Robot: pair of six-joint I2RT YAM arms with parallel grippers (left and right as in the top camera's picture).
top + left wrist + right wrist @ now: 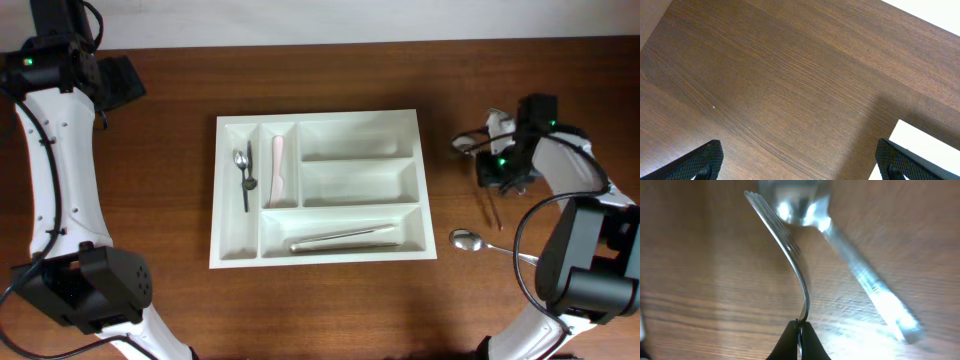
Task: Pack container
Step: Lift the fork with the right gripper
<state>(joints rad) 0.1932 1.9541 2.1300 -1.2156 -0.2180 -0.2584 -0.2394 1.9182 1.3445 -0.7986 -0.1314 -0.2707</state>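
Observation:
A white compartment tray [320,118] lies mid-table. It holds a small spoon with a dark utensil [245,175], a pink utensil [277,165] and a long silver utensil [345,238]. My right gripper [497,165] is right of the tray. In the right wrist view it [801,330] is shut on the handle of a metal fork [795,265], held above the wood. A spoon [865,280] lies on the table under the fork. My left gripper [120,80] is at the far left. It [800,155] is open and empty over bare wood.
Another spoon [467,240] lies on the table right of the tray's front corner. The fork and the spoon under it show just in front of my right gripper. A corner of the tray [925,150] shows in the left wrist view.

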